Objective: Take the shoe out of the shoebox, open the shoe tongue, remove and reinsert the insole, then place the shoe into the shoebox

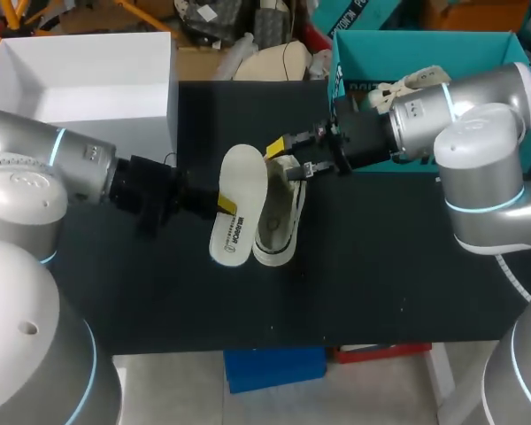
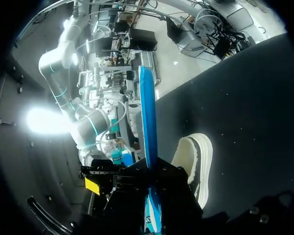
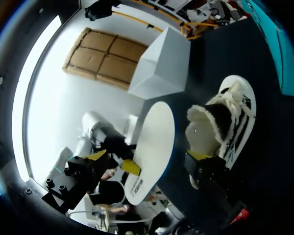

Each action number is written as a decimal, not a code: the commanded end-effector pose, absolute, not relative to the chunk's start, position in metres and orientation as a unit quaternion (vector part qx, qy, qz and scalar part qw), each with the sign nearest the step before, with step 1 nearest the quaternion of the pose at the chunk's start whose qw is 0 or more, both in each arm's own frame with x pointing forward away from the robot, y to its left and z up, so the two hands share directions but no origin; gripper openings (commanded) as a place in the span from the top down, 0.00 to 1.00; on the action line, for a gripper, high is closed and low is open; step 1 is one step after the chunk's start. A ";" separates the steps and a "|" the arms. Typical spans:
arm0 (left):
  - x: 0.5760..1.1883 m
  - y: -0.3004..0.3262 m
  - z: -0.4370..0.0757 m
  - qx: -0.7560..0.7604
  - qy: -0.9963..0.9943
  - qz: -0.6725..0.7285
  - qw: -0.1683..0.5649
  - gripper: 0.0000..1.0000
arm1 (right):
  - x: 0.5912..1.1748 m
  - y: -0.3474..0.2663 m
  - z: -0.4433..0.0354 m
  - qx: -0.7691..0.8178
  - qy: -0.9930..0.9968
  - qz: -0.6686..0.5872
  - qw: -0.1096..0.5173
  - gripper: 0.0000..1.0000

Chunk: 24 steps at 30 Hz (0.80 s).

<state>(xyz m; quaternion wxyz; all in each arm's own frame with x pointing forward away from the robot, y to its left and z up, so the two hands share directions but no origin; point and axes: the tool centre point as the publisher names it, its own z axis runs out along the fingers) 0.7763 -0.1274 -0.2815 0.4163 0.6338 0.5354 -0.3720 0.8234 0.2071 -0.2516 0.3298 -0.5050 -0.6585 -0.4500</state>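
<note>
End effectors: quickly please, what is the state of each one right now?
Left end effector: closed, holding the insole.
Right end effector: open, touching nothing.

The work surface is a black table (image 1: 380, 266) with a matte top. An open white box (image 1: 80, 84) (rectangular, with plain white walls) stands upright at the table's far left corner, its opening facing up.
</note>
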 end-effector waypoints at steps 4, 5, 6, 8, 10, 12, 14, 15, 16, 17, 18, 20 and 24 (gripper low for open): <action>0.775 -0.129 -0.280 0.638 0.542 -0.362 0.410 1.00 | 0.823 0.208 -0.251 -0.507 -0.659 -0.449 0.328 0.00; 0.775 -0.129 -0.280 0.638 0.542 -0.362 0.410 1.00 | 0.823 0.208 -0.251 -0.507 -0.659 -0.449 0.328 0.00; 0.775 -0.129 -0.280 0.638 0.542 -0.362 0.410 1.00 | 0.823 0.208 -0.251 -0.507 -0.659 -0.449 0.328 0.00; 0.771 -0.127 -0.280 0.637 0.545 -0.382 0.389 1.00 | 0.823 0.205 -0.251 -0.505 -0.671 -0.441 0.317 0.00; 0.767 -0.125 -0.280 0.638 0.546 -0.393 0.374 1.00 | 0.816 0.198 -0.250 -0.505 -0.699 -0.419 0.284 0.00; 0.765 -0.125 -0.279 0.640 0.547 -0.402 0.359 1.00 | 0.806 0.192 -0.250 -0.510 -0.714 -0.400 0.262 0.00; 0.761 -0.127 -0.278 0.644 0.545 -0.407 0.350 1.00 | 0.795 0.184 -0.250 -0.513 -0.726 -0.390 0.241 0.00; 0.760 -0.128 -0.277 0.645 0.543 -0.413 0.344 1.00 | 0.789 0.180 -0.251 -0.520 -0.725 -0.386 0.234 0.00; 0.758 -0.130 -0.276 0.645 0.541 -0.417 0.342 1.00 | 0.784 0.174 -0.251 -0.523 -0.724 -0.388 0.228 0.00; 0.757 -0.131 -0.276 0.646 0.540 -0.418 0.340 1.00 | 0.778 0.169 -0.253 -0.528 -0.722 -0.387 0.223 0.00; 0.757 -0.132 -0.277 0.648 0.540 -0.420 0.336 1.00 | 0.772 0.165 -0.254 -0.536 -0.720 -0.384 0.216 0.00; 0.754 -0.135 -0.277 0.649 0.538 -0.425 0.330 1.00 | 0.762 0.157 -0.255 -0.546 -0.713 -0.387 0.211 0.00; 0.749 -0.139 -0.279 0.654 0.538 -0.431 0.312 1.00 | 0.745 0.143 -0.256 -0.561 -0.701 -0.390 0.203 0.00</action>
